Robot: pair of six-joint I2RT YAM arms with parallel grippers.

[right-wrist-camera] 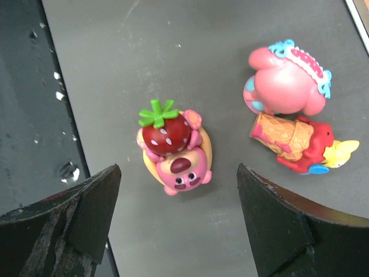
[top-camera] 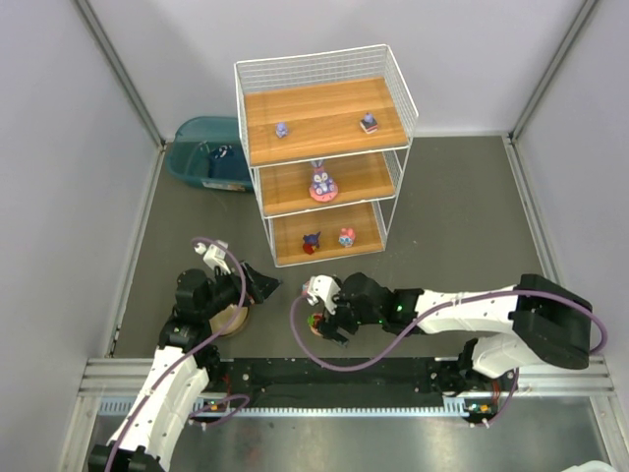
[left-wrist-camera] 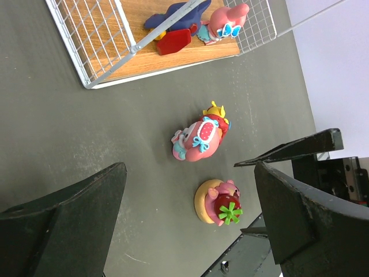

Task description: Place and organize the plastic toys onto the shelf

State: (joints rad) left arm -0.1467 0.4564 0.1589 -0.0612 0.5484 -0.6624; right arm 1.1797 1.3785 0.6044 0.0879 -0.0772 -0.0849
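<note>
1. The right tool point(right-wrist-camera: 179, 179) hangs wide open and empty over the strawberry-topped pink toy point(right-wrist-camera: 173, 153) on the desk point(right-wrist-camera: 173, 46).
2. Just beside that toy lies a pink figure with a cone point(right-wrist-camera: 282, 92) (both sit in front of the shelf's lowest tier).
3. The left tool point(left-wrist-camera: 190, 170) gapes wide too, gripping nothing, nearby.
4. The shelf point(top-camera: 324, 118) carries five toys: two on top, the bunny point(top-camera: 321, 181) in the middle, two below.
</note>
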